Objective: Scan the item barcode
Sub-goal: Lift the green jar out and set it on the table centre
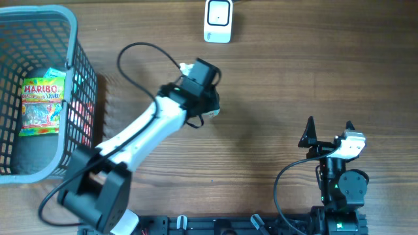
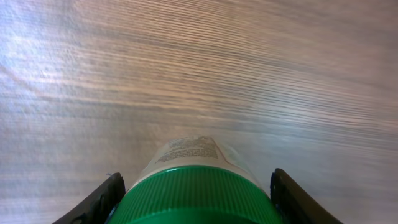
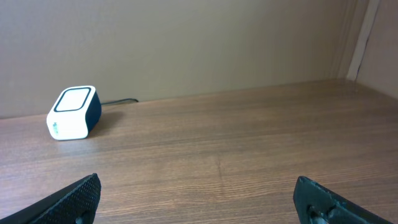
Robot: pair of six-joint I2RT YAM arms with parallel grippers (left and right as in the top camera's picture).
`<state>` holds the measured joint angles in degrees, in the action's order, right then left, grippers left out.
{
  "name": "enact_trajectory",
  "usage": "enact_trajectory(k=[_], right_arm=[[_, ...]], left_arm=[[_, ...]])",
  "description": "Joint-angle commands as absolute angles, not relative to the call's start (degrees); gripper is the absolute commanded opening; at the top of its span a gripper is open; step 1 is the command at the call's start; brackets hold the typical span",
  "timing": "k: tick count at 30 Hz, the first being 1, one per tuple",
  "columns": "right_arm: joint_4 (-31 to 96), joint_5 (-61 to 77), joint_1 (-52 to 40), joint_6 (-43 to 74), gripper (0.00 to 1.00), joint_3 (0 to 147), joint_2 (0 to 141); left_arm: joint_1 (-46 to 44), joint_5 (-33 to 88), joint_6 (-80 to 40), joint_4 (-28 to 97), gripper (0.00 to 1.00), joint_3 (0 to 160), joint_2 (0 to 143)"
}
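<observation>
My left gripper [image 2: 196,200] is shut on a white bottle with a ribbed green cap [image 2: 196,193]; the cap fills the gap between the black fingers [image 2: 102,202], and a printed label [image 2: 189,149] faces up. From above, the left gripper [image 1: 208,104] hovers mid-table with only a bit of the white bottle [image 1: 210,113] showing under it. The white barcode scanner [image 1: 217,19] stands at the table's far edge, also seen in the right wrist view as the scanner [image 3: 73,113]. My right gripper [image 1: 330,128] rests open and empty at the near right, its jaws wide apart [image 3: 199,199].
A grey plastic basket [image 1: 73,46] stands at the left with a Haribo bag [image 1: 43,106] inside. The left arm's black cable [image 1: 140,52] loops over the table near the basket. A wall runs behind the scanner.
</observation>
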<state>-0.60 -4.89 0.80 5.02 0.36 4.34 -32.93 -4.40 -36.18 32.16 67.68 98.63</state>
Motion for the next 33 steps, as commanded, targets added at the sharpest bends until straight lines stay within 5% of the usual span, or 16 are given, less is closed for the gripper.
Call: enact_trajectory(k=[1, 6, 10, 21, 27, 33], right_arm=[[-0.75, -3.95, 0.56, 4.49, 1.0, 0.32, 4.67], [-0.78, -3.92, 0.56, 4.49, 1.0, 0.32, 4.67], [-0.75, -3.92, 0.56, 4.49, 1.0, 0.32, 4.67], [-0.75, -3.95, 0.56, 4.49, 1.0, 0.32, 4.67], [-0.75, -3.95, 0.56, 4.47, 1.0, 0.32, 4.67], [-0.78, -3.95, 0.56, 4.51, 1.0, 0.32, 4.67]], left_arm=[[-35.55, -18.81, -32.73, 29.04, 0.44, 68.27, 102.45], [-36.01, -19.81, -31.7, 26.79, 0.62, 68.27, 104.68], [-36.01, -19.35, -29.34, 28.32, 1.0, 69.91, 101.84], [-28.53, -20.47, -16.27, 51.96, 1.0, 101.67, 83.15], [2.57, -23.33, -43.55, 66.61, 1.0, 101.82, 75.68], [27.27, -7.05, -47.33, 68.97, 1.0, 91.55, 82.39]])
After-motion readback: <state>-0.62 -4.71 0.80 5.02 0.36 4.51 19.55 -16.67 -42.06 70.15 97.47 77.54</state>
